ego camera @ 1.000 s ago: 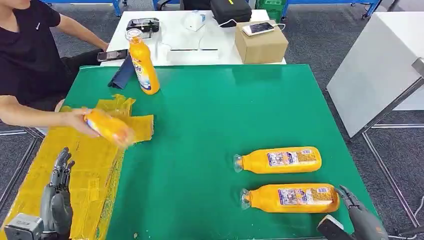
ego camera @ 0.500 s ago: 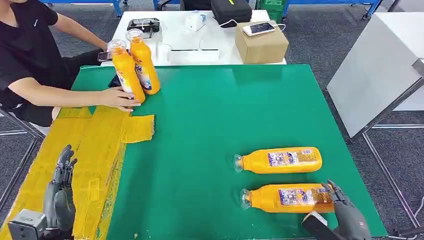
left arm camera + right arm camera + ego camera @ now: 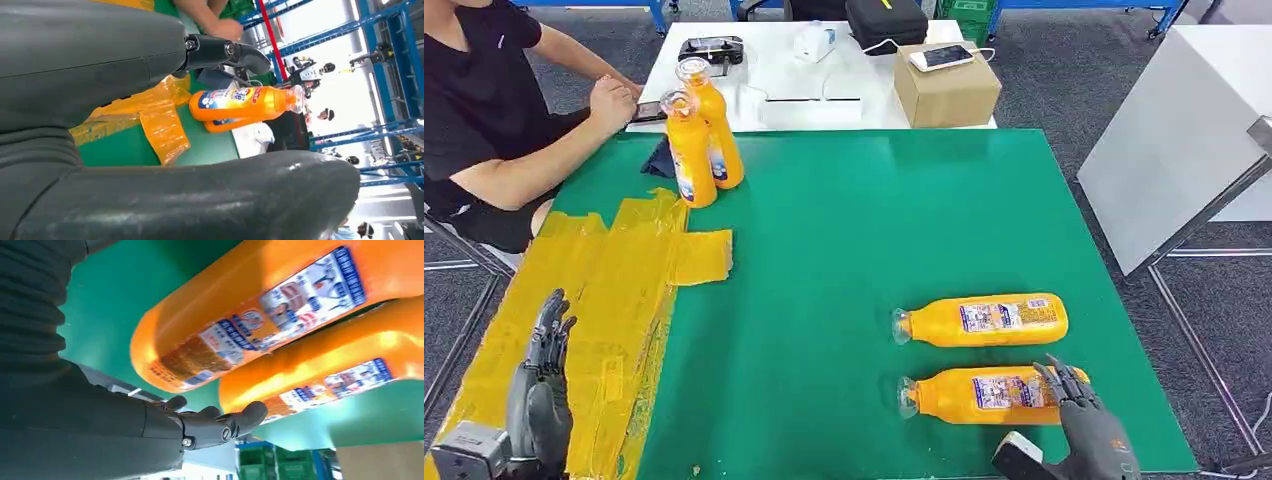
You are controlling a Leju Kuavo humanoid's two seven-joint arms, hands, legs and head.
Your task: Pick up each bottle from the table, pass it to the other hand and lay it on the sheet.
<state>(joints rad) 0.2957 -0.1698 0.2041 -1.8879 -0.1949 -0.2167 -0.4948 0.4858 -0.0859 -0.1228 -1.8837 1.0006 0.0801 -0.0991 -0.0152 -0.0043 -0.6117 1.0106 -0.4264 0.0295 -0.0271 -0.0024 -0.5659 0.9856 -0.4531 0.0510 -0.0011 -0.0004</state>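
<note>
Two orange bottles lie side by side on the green table (image 3: 844, 230) at the near right: a farther one (image 3: 979, 320) and a nearer one (image 3: 979, 393). My right hand (image 3: 1084, 425) is at the base end of the nearer bottle (image 3: 240, 325), fingers (image 3: 220, 425) spread over it, gripping nothing. Two more orange bottles (image 3: 689, 150) (image 3: 716, 125) stand upright at the far left, also seen in the left wrist view (image 3: 240, 102). A crinkled yellow sheet (image 3: 614, 300) covers the table's left side. My left hand (image 3: 542, 385) hovers open above the sheet's near part.
A person (image 3: 484, 110) sits at the far left, hands drawn back by a phone. Behind the green table stands a white table with a cardboard box (image 3: 946, 85) and small devices. A white panel (image 3: 1174, 140) leans off the right side.
The person let go of the second upright bottle and pulled the arm back. My right hand moved in over the nearer lying bottle's base. The left hand stayed put.
</note>
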